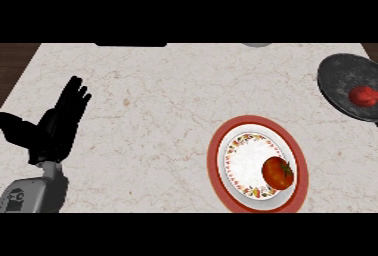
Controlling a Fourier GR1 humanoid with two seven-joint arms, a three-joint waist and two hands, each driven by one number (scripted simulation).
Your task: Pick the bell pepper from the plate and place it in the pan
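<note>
Over at nine o'clock the left robot hand (60, 122) rests above the pale marbled surface (148, 90), fingers straight and spread, holding nothing. The bell pepper (277, 173), red with a green stem, sits on the lower right part of the red-rimmed plate (218, 165) down at five o'clock. The dark pan (339, 75) lies at two o'clock, well apart from the plate, with another small red thing (363, 95) inside it.

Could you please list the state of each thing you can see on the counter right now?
Bell pepper: lying on the plate, untouched.
Plate: flat on the counter.
Pan: holds a small red thing.
Left hand: open, fingers up, resting at the left edge.
</note>
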